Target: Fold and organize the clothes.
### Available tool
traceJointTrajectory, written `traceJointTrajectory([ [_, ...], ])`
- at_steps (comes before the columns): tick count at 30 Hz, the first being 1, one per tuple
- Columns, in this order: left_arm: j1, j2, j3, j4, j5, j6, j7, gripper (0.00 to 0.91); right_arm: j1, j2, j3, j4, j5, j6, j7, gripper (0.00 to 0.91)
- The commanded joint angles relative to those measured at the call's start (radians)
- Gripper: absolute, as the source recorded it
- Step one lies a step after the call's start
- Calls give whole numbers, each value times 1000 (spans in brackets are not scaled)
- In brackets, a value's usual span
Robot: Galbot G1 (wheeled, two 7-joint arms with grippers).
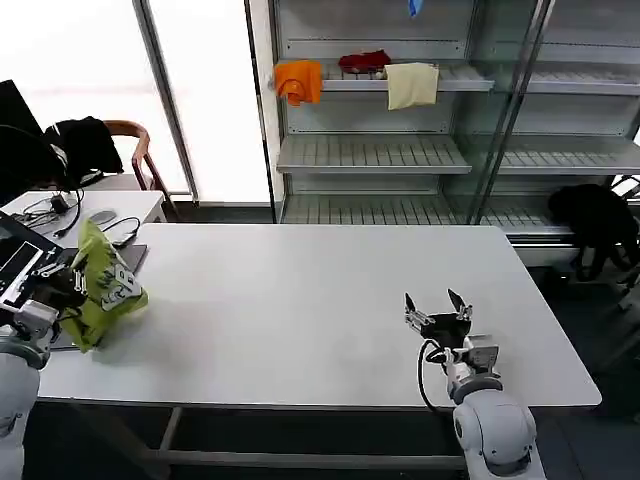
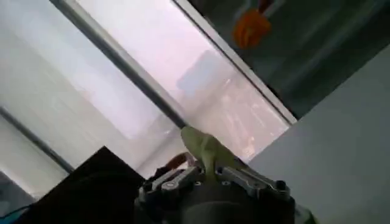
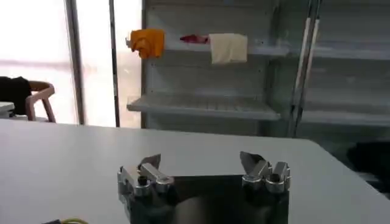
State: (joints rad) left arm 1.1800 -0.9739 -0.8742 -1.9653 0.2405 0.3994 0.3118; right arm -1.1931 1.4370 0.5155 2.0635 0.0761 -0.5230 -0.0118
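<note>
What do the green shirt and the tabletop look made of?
The green T-shirt, bunched in the left gripper, looks like soft matte cotton knit: it crumples and drapes. The table looks like smooth white laminate with a faint sheen, probably.

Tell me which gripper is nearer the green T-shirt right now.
Left. The left gripper is shut on the T-shirt at the table's left edge; the right gripper hangs open, far across the table near its front edge.
</note>
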Motion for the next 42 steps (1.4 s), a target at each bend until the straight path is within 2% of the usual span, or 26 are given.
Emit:
traceJointTrajectory([
  [1, 126, -356, 353, -19, 402, -82, -84, 30, -6, -7, 5, 0, 0, 3, -1, 907],
  [6, 101, -453, 526, -13, 411, -32, -105, 30, -17, -12, 19, 0, 0, 6, -2, 907],
  [10, 72, -465, 599, -33, 319, 39, -109, 40, -27, -17, 31, -1, 1, 12, -4, 907],
  [14, 39, -464, 646, -41, 209, 88, -121, 101, -21, -17, 30, -6, 1, 9, -1, 907],
  [23, -59, -462, 745, 41, 147, 90, -168, 212, -5, 4, -6, 0, -12, -20, 6, 907],
  [27, -89, -493, 803, 101, 136, 82, -198, 222, -4, 8, -18, 11, -4, -41, 0, 907],
  [29, -108, -521, 832, 146, 136, 65, -219, 333, -2, 9, -24, 12, 9, -51, -1, 907],
  [30, -120, -532, 845, 168, 137, 59, -225, 453, 0, 11, -26, 10, 16, -54, -1, 907],
  [31, -128, -543, 860, 189, 137, 48, -235, 856, 1, 12, -28, 6, 24, -54, -1, 907],
  [32, -141, -549, 874, 215, 138, 40, -243, 907, 3, 14, -29, 0, 32, -54, -1, 907],
  [37, -152, -576, 891, 239, 76, 28, -287, 907, 14, 33, -45, -45, 103, -55, -1, 907],
  [42, -137, -502, 834, 117, -11, 26, -284, 907, 30, 55, -77, -88, 216, -57, -2, 907],
])
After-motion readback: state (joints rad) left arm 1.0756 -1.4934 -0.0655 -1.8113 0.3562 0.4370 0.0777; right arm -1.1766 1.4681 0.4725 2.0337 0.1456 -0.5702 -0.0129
